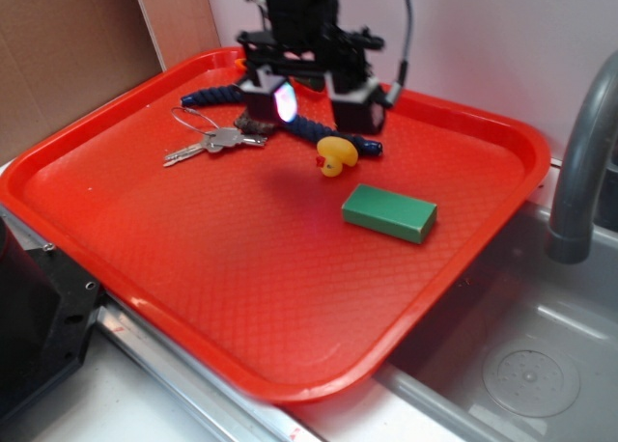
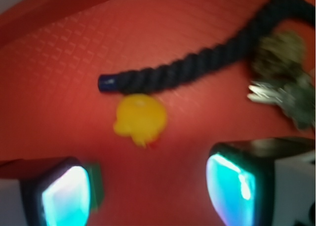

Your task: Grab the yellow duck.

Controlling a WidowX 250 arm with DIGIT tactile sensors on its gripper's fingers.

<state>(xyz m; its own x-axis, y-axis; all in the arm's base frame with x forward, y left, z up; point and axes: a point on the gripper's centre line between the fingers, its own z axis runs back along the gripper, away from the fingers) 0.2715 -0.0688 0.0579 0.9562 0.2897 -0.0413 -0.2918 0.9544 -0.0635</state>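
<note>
Gripper (image 1: 307, 102) hangs released above the tray (image 1: 193, 259) near its far edge, jaws spread to straddle the duck (image 1: 335, 156), which touches the rope (image 2: 197, 68).

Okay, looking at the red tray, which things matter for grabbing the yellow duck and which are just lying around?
Part of the job:
- yellow duck, beside the rope's end
- tool, jaws open, above the tray behind the duck

Just lying about:
- dark blue rope
- keys on a ring
- green block
- red tray that holds them all
- grey faucet to the side
</note>
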